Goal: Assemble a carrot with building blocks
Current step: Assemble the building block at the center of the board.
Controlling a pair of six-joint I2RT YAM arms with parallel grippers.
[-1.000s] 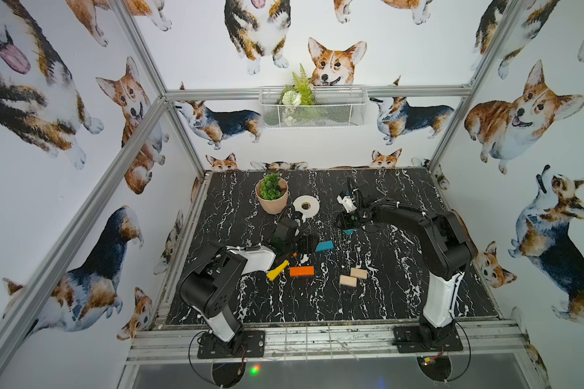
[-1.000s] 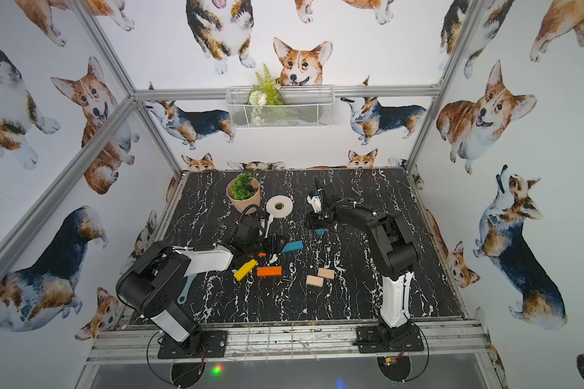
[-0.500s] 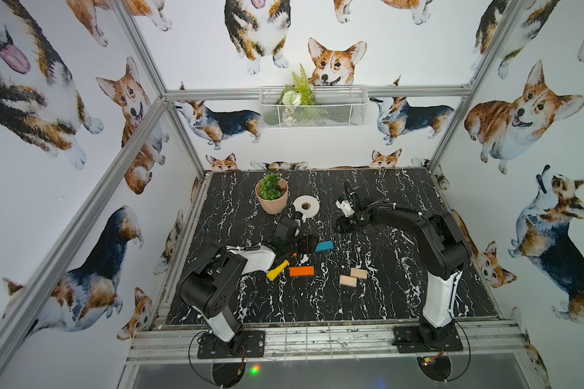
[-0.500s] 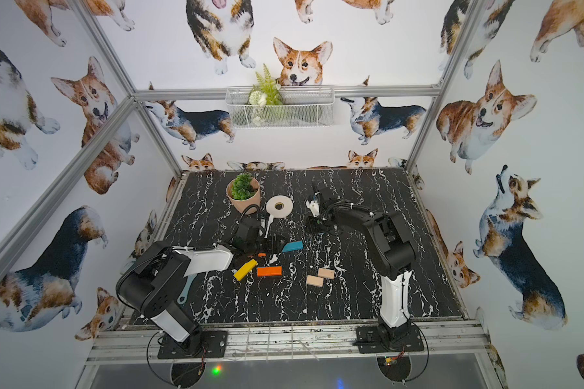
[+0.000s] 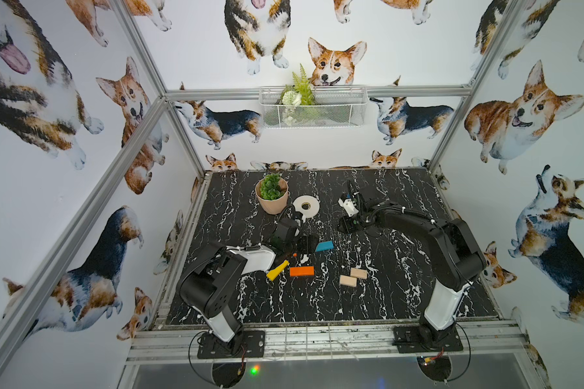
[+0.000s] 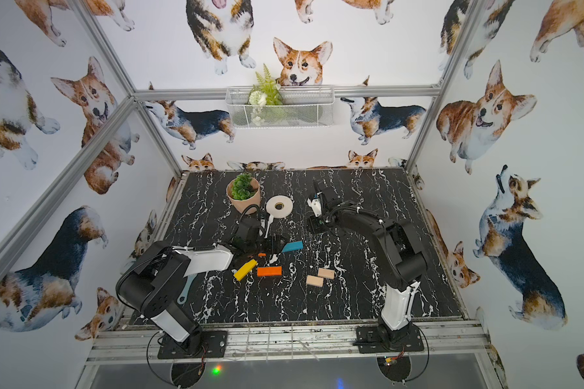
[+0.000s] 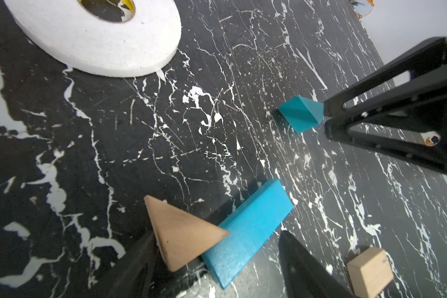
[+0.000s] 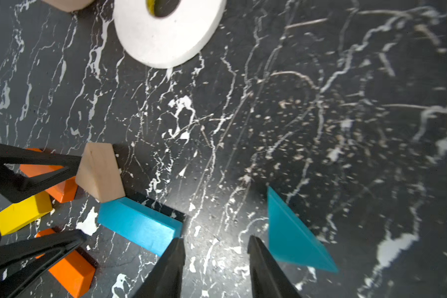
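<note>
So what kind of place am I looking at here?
Most likely a robot test cell, not a home: a left arm and right arm bolted to an aluminium frame, a black marble-patterned tabletop with loose toy blocks like the orange bar, enclosed by corgi-print walls.

Building blocks [image 6: 269,271] loose, mid-table [image 5: 402,296]: wood triangle [image 7: 183,232] against teal bar [image 7: 248,232]; teal triangle [image 8: 292,232] apart; yellow bar [image 5: 277,270], orange bars [image 8: 70,271], plain-wood rectangles [image 5: 347,280] nearer the front edge.

Place: robot lab test booth
Frame: aluminium bars [image 5: 216,95]
Walls: corgi-print panels [image 5: 526,50]
Table: black marble-look top [image 5: 402,296]
Mounts: arm bases [image 5: 230,344] bolted to rail [image 5: 327,336]
</note>
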